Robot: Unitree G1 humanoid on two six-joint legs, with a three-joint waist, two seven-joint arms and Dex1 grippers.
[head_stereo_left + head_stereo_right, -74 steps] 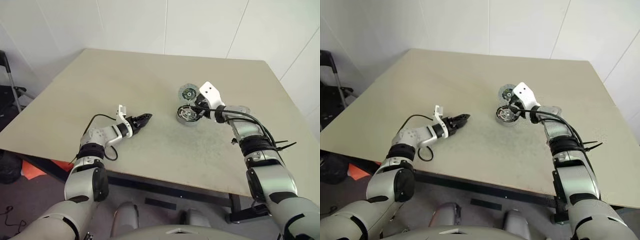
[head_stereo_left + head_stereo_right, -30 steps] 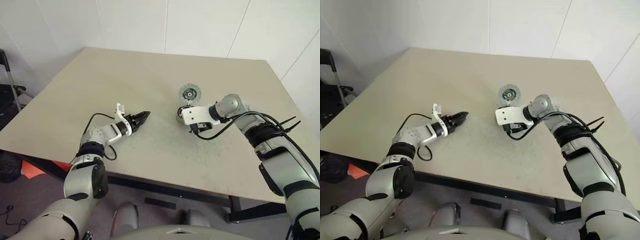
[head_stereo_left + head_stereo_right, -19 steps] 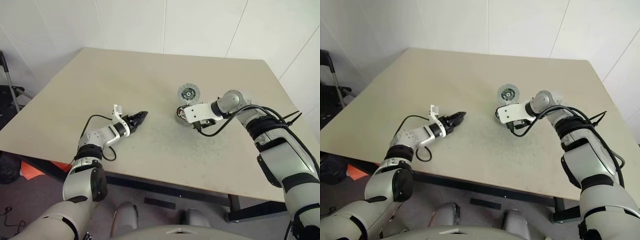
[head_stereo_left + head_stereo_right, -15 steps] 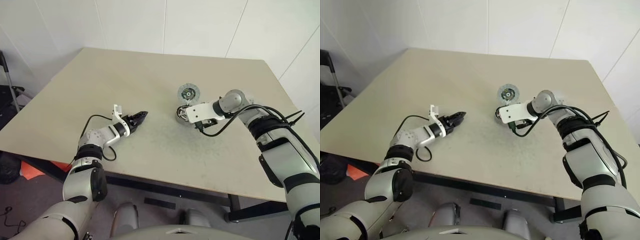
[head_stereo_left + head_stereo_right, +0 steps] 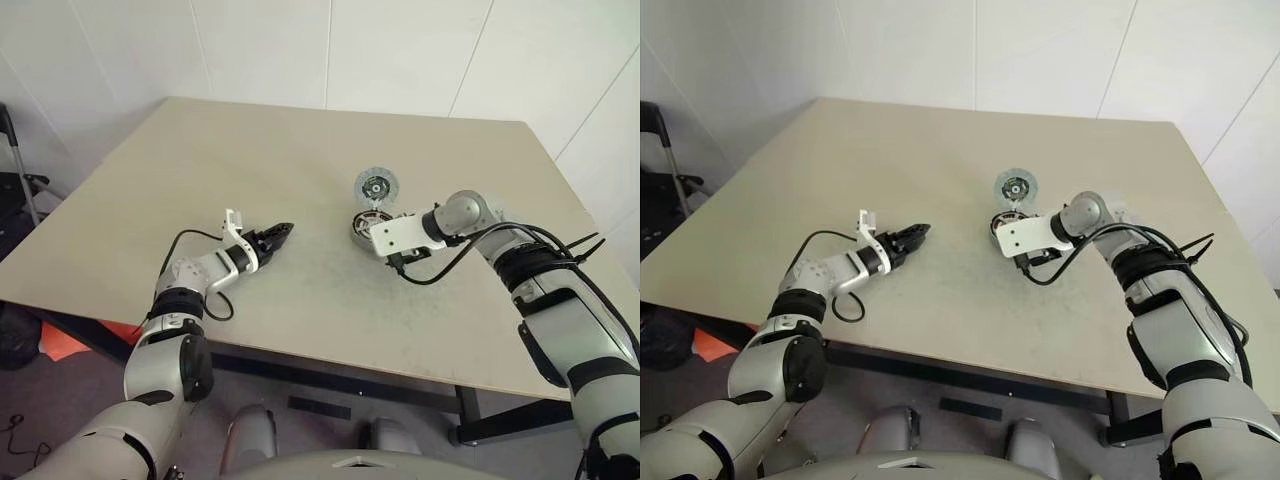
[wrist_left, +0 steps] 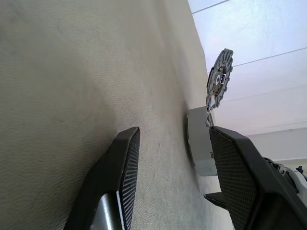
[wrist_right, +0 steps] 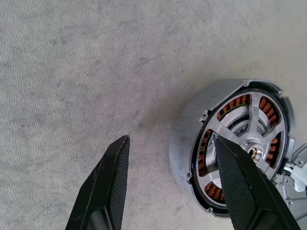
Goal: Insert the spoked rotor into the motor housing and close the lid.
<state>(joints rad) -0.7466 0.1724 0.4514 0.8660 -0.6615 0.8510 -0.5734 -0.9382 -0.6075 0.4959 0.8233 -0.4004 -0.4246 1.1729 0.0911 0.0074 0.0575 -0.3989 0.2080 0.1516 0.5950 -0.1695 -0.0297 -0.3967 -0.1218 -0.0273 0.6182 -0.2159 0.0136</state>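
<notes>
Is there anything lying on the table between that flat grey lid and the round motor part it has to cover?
Nothing visible lies between them. The lid sits just behind the motor housing, with only the hinge that joins them in the short gap. The right hand hovers open beside the housing, holding nothing.

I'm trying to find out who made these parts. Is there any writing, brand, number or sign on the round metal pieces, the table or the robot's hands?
None can be read: no text shows on the motor housing, the lid, the table, the left gripper or the right gripper.
</notes>
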